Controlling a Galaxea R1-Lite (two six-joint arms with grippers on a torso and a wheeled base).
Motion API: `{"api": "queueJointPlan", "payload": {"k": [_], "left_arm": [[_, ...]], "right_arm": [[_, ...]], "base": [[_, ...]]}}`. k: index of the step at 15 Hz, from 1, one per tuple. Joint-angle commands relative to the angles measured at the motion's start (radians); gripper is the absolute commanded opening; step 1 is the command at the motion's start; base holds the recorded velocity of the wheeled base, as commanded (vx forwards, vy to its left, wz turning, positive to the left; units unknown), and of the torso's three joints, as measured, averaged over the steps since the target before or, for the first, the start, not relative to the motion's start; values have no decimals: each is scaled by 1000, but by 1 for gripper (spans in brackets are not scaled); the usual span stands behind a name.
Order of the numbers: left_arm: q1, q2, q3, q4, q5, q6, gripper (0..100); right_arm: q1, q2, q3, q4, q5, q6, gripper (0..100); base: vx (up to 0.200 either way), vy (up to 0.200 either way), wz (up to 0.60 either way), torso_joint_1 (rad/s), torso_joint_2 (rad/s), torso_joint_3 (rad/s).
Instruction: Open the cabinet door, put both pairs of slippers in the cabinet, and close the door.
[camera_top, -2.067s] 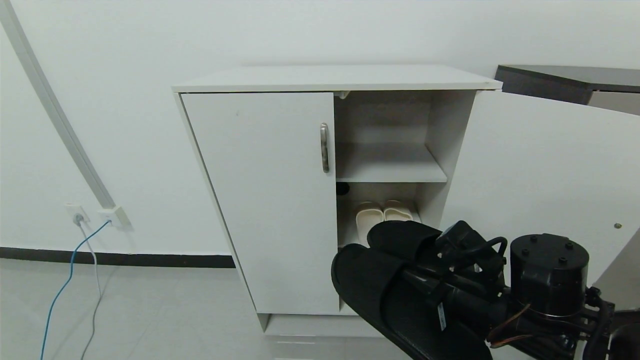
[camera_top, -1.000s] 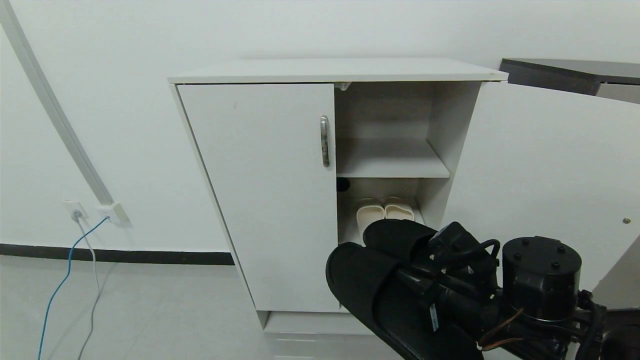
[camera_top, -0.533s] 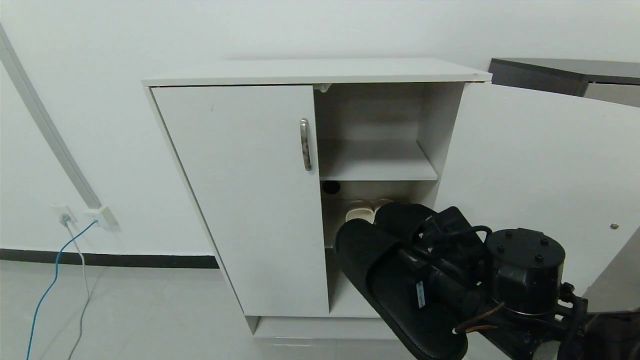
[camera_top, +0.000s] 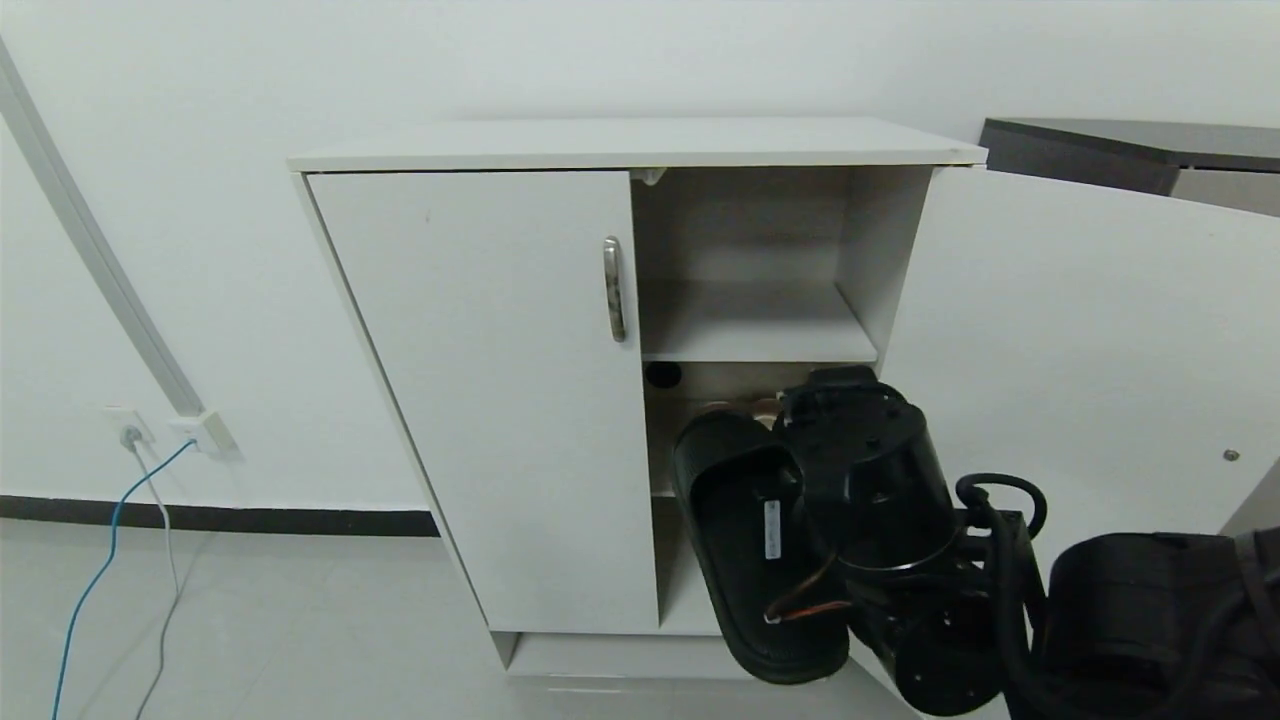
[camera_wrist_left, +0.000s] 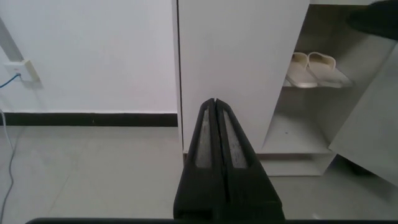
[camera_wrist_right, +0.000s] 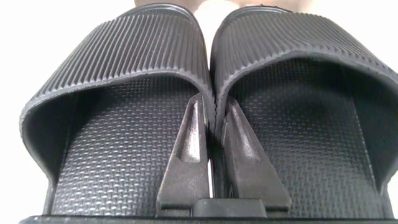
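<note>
Right gripper (camera_wrist_right: 211, 106): clamped on the touching inner edges of the pair of black ribbed rubber slippers (camera_wrist_right: 143, 68), toes ahead of it at the opening of the white wooden cabinet (camera_top: 620, 145). Just beyond, I see cream foam slippers (camera_wrist_left: 317, 67) on a lower shelf. Left gripper (camera_wrist_left: 215, 112): fingers pressed together, empty.

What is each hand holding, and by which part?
The right hand is shut on the pair of black ribbed rubber slippers, one finger inside each, clamping their touching inner sides. The left hand is shut, empty.
</note>
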Motion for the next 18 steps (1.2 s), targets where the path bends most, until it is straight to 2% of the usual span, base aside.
{"api": "queueJointPlan", "payload": {"k": [1, 7, 15, 18], "left_arm": [[0, 0, 0, 0, 0, 0, 0], [0, 0, 0, -1, 0, 0, 0], [0, 0, 0, 0, 0, 1, 0], [0, 0, 0, 0, 0, 1, 0]], "right_arm": [[-1, 59, -95, 14, -34, 7, 0], [-71, 119, -244, 13, -43, -58, 0], [-80, 122, -260, 10, -37, -59, 0], [-80, 121, -259, 10, -37, -59, 0]], "base": [[0, 0, 0, 0, 0, 0], [0, 0, 0, 0, 0, 0], [0, 0, 0, 0, 0, 0], [200, 0, 0, 2, 4, 5]]}}
